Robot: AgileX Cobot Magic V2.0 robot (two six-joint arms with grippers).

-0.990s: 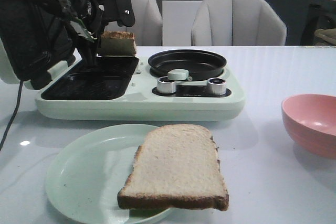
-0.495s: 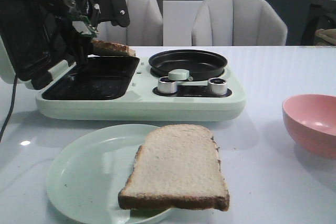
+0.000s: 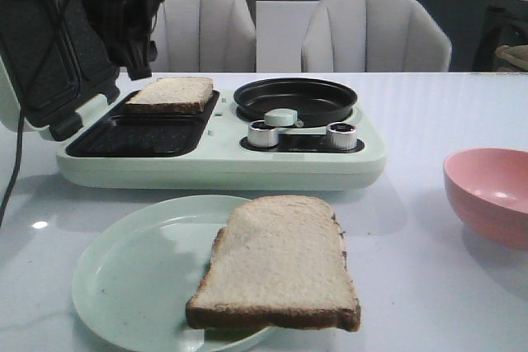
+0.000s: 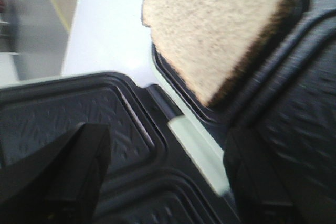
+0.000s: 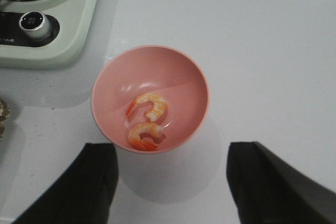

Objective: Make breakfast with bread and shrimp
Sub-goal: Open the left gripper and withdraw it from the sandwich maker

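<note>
Two bread slices sit apart, one in the open sandwich maker (image 3: 223, 166) and one on the plate (image 3: 132, 278).

One slice of bread (image 3: 171, 94) lies flat at the far end of the maker's dark left grill tray, beneath the left hand (image 4: 168, 182), whose fingers are spread wide with nothing between them. The other slice of bread (image 3: 280, 261) rests on the pale green plate near the front of the worktop (image 3: 429, 121), overhanging the rim. Two curled orange shrimp (image 5: 148, 106) lie touching in the pink bowl (image 5: 110, 93), right of the appliance. The right hand (image 5: 170, 182) hangs above that bowl with fingers parted, holding nothing.
</note>
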